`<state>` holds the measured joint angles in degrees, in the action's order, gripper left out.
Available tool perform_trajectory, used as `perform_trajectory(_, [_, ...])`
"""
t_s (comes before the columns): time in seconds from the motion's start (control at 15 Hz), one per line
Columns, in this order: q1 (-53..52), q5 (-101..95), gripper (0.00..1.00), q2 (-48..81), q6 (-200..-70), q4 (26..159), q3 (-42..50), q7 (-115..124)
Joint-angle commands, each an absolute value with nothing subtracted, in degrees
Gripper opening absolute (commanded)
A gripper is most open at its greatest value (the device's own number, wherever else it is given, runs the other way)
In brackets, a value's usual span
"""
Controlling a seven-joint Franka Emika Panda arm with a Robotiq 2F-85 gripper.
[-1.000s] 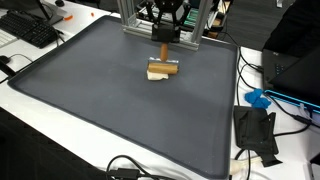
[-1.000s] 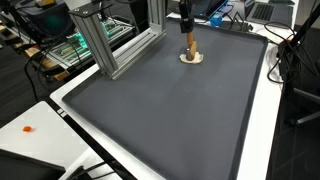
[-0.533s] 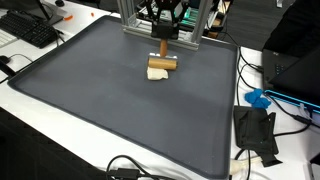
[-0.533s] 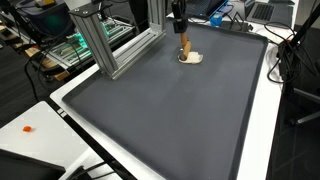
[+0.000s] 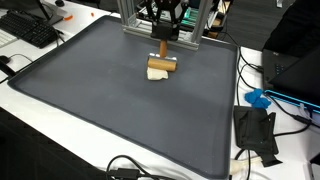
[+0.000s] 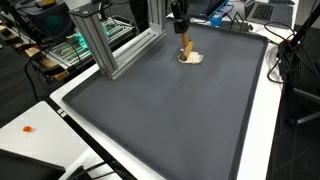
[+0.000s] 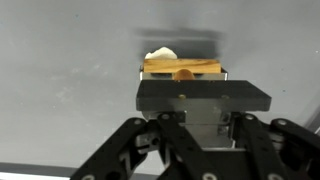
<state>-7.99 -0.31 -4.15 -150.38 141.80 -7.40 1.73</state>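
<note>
My gripper (image 5: 162, 58) hangs at the far end of the dark grey mat (image 5: 110, 110) and is shut on the upright handle of a short wooden roller. The roller rests on the edge of a small cream-coloured piece (image 5: 156, 76) that lies on the mat. In an exterior view the gripper (image 6: 184, 40) holds the roller (image 6: 186, 47) slightly tilted on the edge of the cream piece (image 6: 192, 59). In the wrist view the roller (image 7: 195, 66) lies across beyond the fingertips of the gripper (image 7: 183, 70), with the cream piece (image 7: 160, 54) showing beyond it.
An aluminium frame (image 6: 100, 45) stands on the mat close to the gripper. A keyboard (image 5: 35, 30) lies off the mat's corner. Cables, a blue item (image 5: 258, 98) and a black device (image 5: 256, 130) lie beside the mat's edge.
The gripper has moved the wooden roller back towards the far edge of the cream piece. Since half a second ago nothing has visibly moved.
</note>
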Motion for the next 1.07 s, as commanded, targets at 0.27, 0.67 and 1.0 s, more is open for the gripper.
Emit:
perform_trajectory(0.27, [-7.7,-3.1,0.22,1.8,-160.9,143.3,-8.1,7.2])
perform_trajectory(0.67, [-7.5,-9.2,0.22,3.8,-163.7,142.9,-8.1,15.7])
perform_trajectory(1.0, [-7.3,-22.1,0.22,4.6,-164.1,141.9,-7.2,32.1])
